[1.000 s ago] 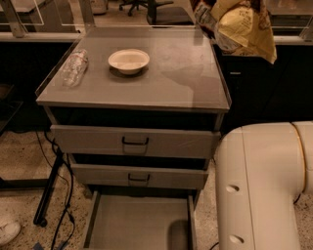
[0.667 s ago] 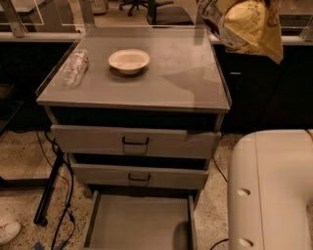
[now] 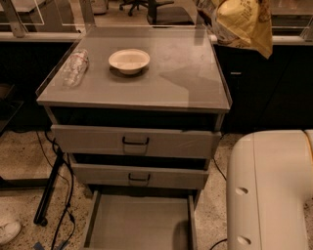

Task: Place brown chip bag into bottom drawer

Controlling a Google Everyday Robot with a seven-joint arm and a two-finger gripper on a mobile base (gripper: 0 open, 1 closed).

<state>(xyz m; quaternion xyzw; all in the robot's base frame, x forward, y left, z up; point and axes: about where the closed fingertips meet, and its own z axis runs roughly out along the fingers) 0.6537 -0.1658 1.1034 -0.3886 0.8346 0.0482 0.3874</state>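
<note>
Closest to me, at the lower right, bulks the robot's cream-coloured rounded body [image 3: 269,195]. Beside it, down at floor level, the wide shallow grey bottom drawer [image 3: 137,227] stands pulled out, its flat floor showing. Above it sit the two higher grey drawers with black handles [image 3: 134,142], both pushed in. On top of the grey metal desk [image 3: 186,83] a small white round bowl [image 3: 129,60] rests near the middle, and a clear plastic bottle [image 3: 74,67] lies on its side by the left edge. Farthest off, the crinkly brown and pale yellow chip bag [image 3: 244,24] hangs in the air over the desk's rear right corner. The tool [image 3: 209,9] is at the very top edge against the bag; it is closed.
</note>
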